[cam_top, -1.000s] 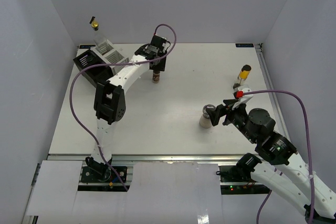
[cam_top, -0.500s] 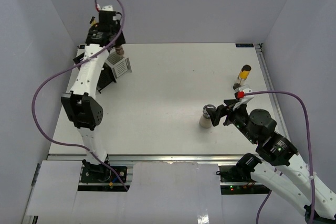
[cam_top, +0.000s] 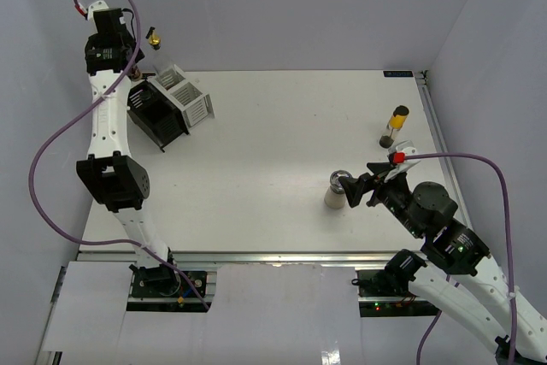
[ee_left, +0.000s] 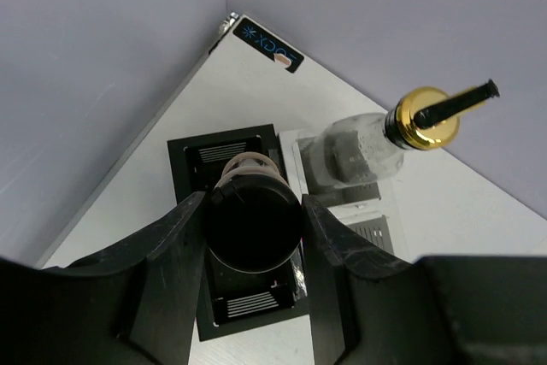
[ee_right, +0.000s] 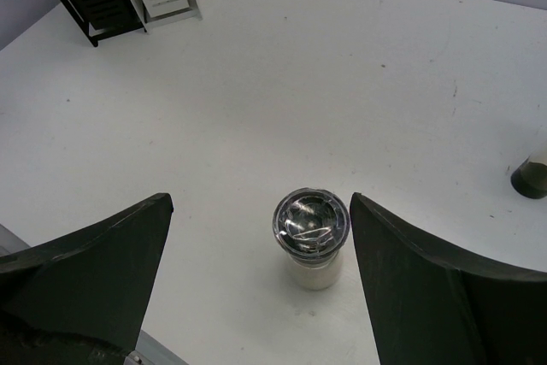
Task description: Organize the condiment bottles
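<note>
Glossy, seemingly metal shaker top (ee_right: 311,220)

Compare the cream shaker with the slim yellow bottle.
The cream shaker is short and squat with a shiny metal top; the slim yellow bottle is taller and narrow. The shaker sits right before the open right gripper; the slim bottle stands apart, farther back. Both stand upright on the table.

The black rack (cam_top: 156,119) and white rack (cam_top: 192,100) are slotted — the shaker (ee_right: 311,241) is cream, silver-topped, the pourer (ee_left: 425,117) gold.
</note>
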